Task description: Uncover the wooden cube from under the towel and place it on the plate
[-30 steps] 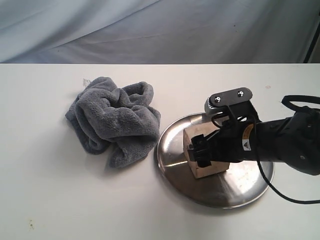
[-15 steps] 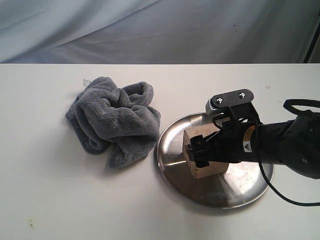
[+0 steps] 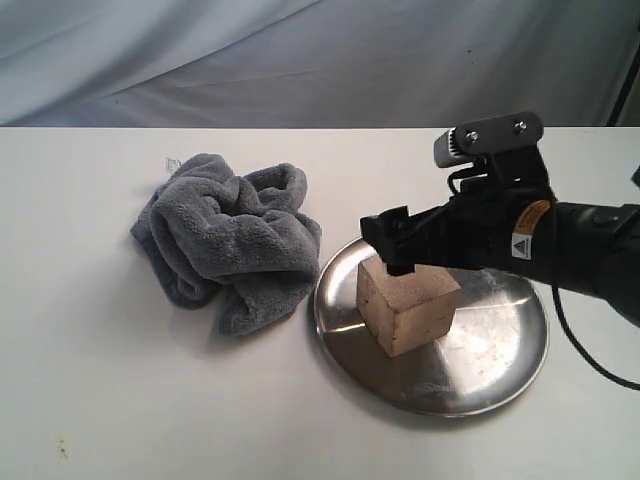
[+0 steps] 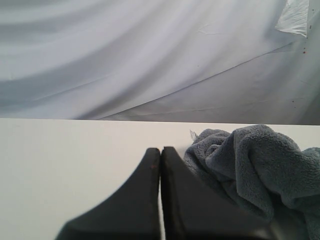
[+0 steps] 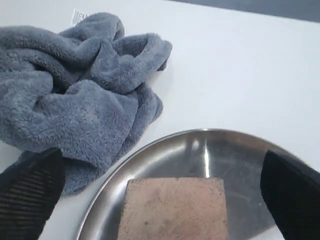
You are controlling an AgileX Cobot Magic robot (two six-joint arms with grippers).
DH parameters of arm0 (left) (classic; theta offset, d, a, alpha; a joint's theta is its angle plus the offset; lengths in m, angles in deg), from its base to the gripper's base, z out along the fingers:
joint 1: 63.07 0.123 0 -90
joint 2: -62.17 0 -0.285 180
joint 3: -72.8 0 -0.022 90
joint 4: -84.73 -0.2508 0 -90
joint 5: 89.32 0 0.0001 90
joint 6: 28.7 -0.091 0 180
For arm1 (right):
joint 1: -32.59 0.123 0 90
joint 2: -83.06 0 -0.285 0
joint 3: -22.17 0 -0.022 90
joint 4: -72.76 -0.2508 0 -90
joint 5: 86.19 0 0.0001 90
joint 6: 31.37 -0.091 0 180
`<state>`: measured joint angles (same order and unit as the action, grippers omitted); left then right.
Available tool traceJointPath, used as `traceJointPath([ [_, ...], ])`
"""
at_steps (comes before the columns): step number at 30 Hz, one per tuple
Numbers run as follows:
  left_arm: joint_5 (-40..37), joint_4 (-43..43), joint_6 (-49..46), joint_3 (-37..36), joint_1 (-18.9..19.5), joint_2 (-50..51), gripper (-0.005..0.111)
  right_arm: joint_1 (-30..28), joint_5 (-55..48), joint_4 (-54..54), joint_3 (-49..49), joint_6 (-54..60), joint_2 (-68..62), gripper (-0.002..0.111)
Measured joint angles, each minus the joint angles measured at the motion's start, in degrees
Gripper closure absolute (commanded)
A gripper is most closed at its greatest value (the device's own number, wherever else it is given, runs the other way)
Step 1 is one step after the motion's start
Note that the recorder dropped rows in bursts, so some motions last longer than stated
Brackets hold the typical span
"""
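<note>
The wooden cube (image 3: 408, 310) rests uncovered on the left part of the steel plate (image 3: 500, 372). My right gripper (image 3: 395, 250) hovers just above the cube's far edge, open, touching nothing. In the right wrist view its fingertips (image 5: 31, 195) stand wide on either side of the cube (image 5: 172, 207), which sits on the plate (image 5: 200, 150). The grey towel (image 3: 225, 240) lies crumpled on the table left of the plate. My left gripper (image 4: 160, 150) is shut and empty, high over the table beside the towel (image 4: 260, 160); the exterior view does not show it.
The white table (image 3: 90, 380) runs wide to the left and front of the towel. A pale draped backdrop (image 3: 300, 60) hangs behind the table's far edge. The towel's (image 5: 70, 90) edge lies close to the plate's rim.
My right gripper has let go of the cube, opened wider and risen up and back from it. The cube stays on the plate. The towel has not moved.
</note>
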<state>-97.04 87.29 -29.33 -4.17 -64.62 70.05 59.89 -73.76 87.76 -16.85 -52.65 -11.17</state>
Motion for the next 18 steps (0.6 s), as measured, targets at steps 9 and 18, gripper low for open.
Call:
traceJointPath([
  [9, 0.0, 0.0, 0.0, 0.0, 0.0, 0.0, 0.105, -7.59, -0.23, -1.19, 0.0, 3.8, 2.71, 0.058],
  [18, 0.0, 0.0, 0.0, 0.0, 0.0, 0.0, 0.105, -18.72, -0.26, -1.69, 0.0, 6.12, 7.21, 0.103],
])
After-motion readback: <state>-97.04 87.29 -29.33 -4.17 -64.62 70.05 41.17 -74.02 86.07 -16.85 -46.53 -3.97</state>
